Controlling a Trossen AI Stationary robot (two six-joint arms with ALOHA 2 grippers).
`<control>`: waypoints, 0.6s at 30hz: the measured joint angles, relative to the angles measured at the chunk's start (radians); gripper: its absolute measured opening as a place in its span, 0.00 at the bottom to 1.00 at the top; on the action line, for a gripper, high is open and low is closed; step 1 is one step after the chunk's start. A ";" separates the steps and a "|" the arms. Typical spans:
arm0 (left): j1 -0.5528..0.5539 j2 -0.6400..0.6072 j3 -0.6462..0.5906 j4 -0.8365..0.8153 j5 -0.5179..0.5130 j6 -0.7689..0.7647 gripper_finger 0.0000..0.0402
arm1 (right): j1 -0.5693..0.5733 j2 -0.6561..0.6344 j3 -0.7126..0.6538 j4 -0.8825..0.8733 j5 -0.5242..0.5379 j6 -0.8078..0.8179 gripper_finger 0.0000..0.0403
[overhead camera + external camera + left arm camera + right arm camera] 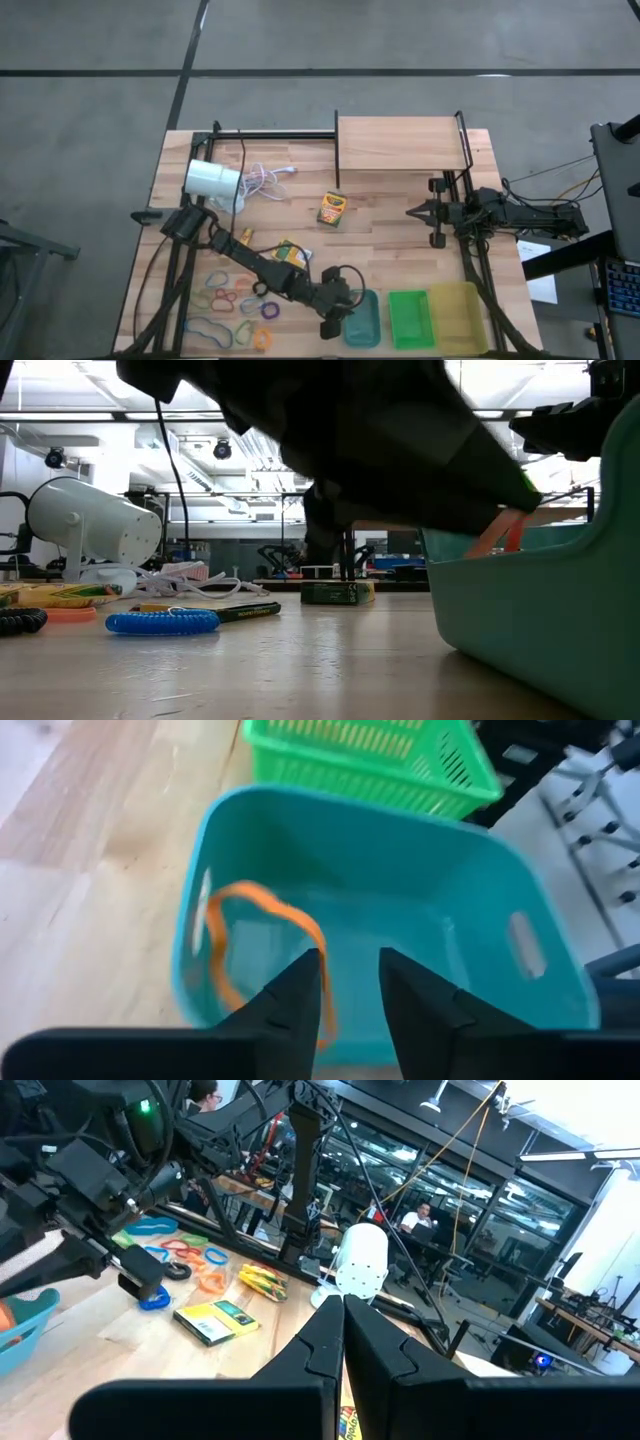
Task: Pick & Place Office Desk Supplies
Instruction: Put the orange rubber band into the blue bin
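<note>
Left gripper point(350, 990) poised over the teal tray point(560, 970), its fingers parted with a gap between them and nothing clamped. An orange loop point(262, 945) lies inside the tray, draped against the wall near the rim. Right gripper point(343, 1330) waits at the table's right side, fingers pressed together, empty. Remaining coloured loops point(232, 312) lie at the table's front left; one crayon box point(331, 208) sits mid-table.

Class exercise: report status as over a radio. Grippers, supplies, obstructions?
Left gripper open over teal tray, orange loop draped on its rim. Right gripper shut, parked by the shelf. Nothing blocking.
</note>
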 joint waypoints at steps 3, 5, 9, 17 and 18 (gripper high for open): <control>0.000 0.000 0.006 0.015 0.000 0.012 0.31 | 0.000 0.000 0.000 0.000 0.000 0.000 0.02; 0.000 0.000 0.016 0.008 0.000 0.016 0.32 | 0.000 0.000 0.000 0.000 0.000 0.000 0.02; 0.000 0.000 0.037 -0.026 0.002 0.032 0.34 | 0.000 0.000 0.000 0.000 0.000 0.000 0.02; 0.003 -0.002 0.046 -0.049 0.008 0.055 0.34 | 0.000 0.000 0.000 0.000 0.000 0.000 0.02; 0.003 -0.002 0.046 -0.055 0.008 0.055 0.34 | 0.000 0.000 0.000 0.000 0.000 0.000 0.02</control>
